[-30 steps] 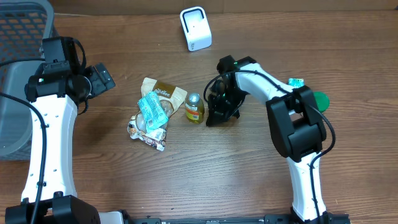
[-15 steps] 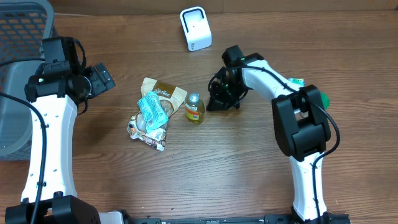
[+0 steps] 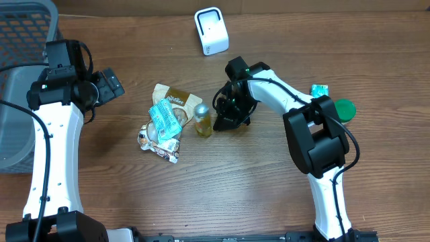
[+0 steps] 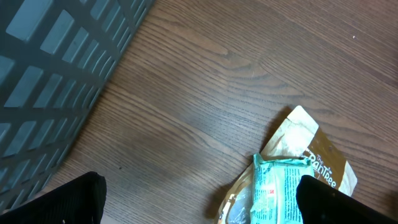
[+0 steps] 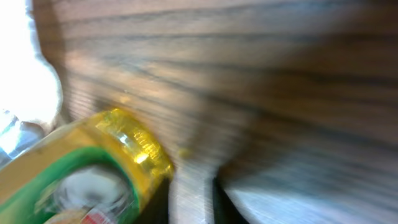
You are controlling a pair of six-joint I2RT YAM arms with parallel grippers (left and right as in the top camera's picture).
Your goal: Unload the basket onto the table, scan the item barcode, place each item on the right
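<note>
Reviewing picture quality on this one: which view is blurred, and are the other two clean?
Right wrist view: heavily smeared, with the bottle and the wood grain streaked, and a blown-out white patch at the left edge. Left wrist view: sharp, with the teal packet crisp. Overhead view: sharp and evenly lit, with only soft shadows.

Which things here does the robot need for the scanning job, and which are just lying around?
For the job:
small yellow bottle
white scanner
right gripper

Just lying about:
brown pouch
teal packet
green disc
grey basket
</note>
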